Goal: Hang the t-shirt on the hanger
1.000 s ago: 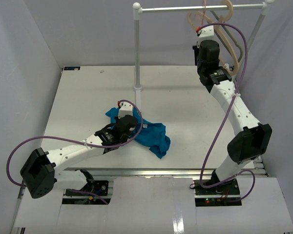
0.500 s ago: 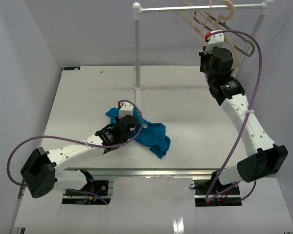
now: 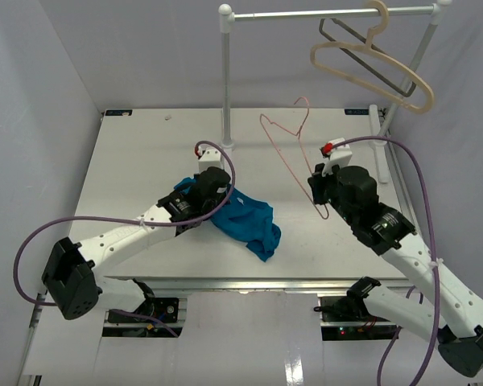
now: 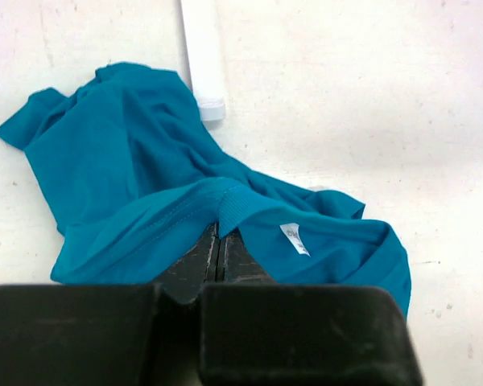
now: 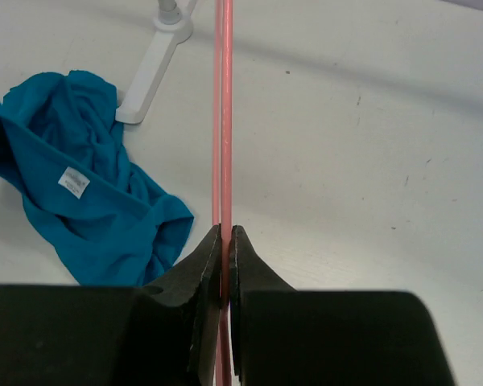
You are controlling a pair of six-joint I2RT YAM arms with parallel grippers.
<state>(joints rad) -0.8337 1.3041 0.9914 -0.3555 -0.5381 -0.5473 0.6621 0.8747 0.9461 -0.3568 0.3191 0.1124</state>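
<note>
Down from the rail (image 3: 306, 14) since a second ago, the right arm now reaches well above the right half of the desk (image 3: 137, 161), its right pincer (image 5: 224, 233) clamped on the thin pink hanger (image 5: 223, 121), which stands up off the surface and leans toward the far edge. The left pincer (image 4: 220, 233) has shifted slightly toward the far edge and is pinched together on the collar of the t-shirt (image 3: 248, 223). That garment is crumpled near the desk's middle, toward the near edge.
</note>
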